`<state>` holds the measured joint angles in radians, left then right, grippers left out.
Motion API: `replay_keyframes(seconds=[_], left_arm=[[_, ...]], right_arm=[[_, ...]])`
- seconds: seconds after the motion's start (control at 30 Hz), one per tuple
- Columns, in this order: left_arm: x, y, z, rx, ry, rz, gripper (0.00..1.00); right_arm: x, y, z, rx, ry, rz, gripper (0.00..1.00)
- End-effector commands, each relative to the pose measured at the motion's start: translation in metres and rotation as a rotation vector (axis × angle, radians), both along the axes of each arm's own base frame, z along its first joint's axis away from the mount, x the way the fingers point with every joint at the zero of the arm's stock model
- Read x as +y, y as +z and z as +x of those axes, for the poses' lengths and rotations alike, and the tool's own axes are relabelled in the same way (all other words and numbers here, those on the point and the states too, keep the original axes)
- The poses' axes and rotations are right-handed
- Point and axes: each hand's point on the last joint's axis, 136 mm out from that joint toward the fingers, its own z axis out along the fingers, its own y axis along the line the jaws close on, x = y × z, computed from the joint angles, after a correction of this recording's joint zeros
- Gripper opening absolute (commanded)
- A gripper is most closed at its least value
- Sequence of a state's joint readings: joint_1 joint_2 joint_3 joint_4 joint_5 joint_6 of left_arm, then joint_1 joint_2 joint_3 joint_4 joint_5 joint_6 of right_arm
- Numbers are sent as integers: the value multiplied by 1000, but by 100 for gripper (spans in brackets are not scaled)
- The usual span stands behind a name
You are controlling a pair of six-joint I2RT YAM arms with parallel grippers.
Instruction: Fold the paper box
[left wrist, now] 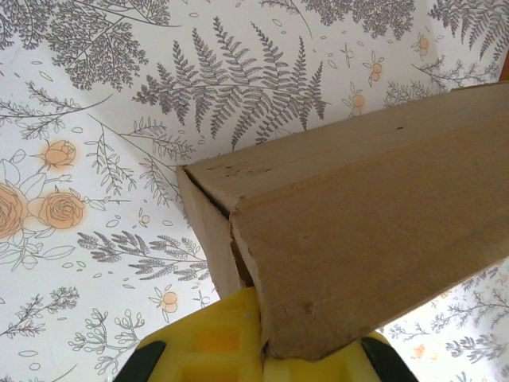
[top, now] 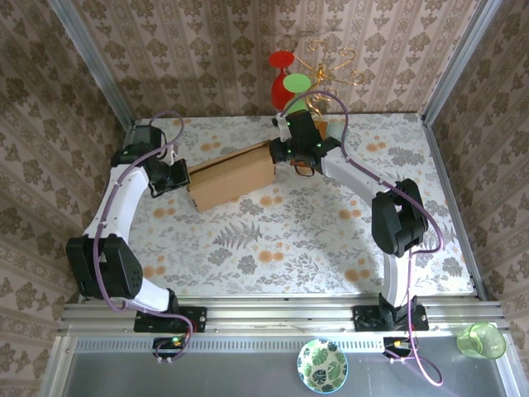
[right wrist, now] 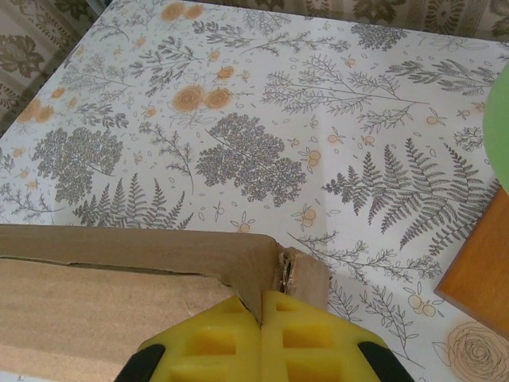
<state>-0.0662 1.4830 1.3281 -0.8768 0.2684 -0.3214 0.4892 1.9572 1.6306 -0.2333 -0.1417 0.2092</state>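
- Floral-print desk [top: 273, 248], patterned wallpaper on three sides, that's the whole setup.
- Closest in, on the grey ledge by the arm bases: a leaf-pattern bowl [top: 322, 365] and a green cup [top: 482, 340].
- Toward the back of the desk, the paper box [top: 231, 176] lies at a slant between the two arms, its left end a bit nearer.
- Left pincer [left wrist: 258, 350] is clamped tight on the box's left end. The cardboard covers most of one yellow pad, so the actual bite is hard to see.
- Right pincer [right wrist: 262, 334] is squeezed closed at the other end. The box's wall edge runs right into the seam between the pads, and the corner there looks frayed.
- Just past that, a wooden base [right wrist: 481, 270], cut off by the frame edge.
- Farthest back, a gold wire rack [top: 335, 62] with a red [top: 282, 59] and a green round thing [top: 296, 83]. Can't tell what those are.
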Motion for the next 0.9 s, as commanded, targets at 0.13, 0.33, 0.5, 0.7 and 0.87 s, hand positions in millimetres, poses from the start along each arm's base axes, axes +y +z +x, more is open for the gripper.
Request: replay_keyframes(seconds=[0.13, 0.33, 0.5, 0.7, 0.87], left_arm=[[-5, -33, -20, 91, -35, 35, 0], [-6, -31, -23, 87, -26, 29, 15], [-13, -15, -20, 58, -6, -26, 26], [-11, 9, -19, 26, 1, -31, 36], [-3, 14, -21, 31, 1, 1, 38]], right_arm=[[-13, -57, -26, 111, 7, -112, 0], [-16, -62, -28, 100, 17, -142, 0], [-19, -65, -29, 99, 14, -160, 0], [-20, -65, -29, 100, 15, -170, 0], [-20, -65, -28, 103, 11, -172, 0]])
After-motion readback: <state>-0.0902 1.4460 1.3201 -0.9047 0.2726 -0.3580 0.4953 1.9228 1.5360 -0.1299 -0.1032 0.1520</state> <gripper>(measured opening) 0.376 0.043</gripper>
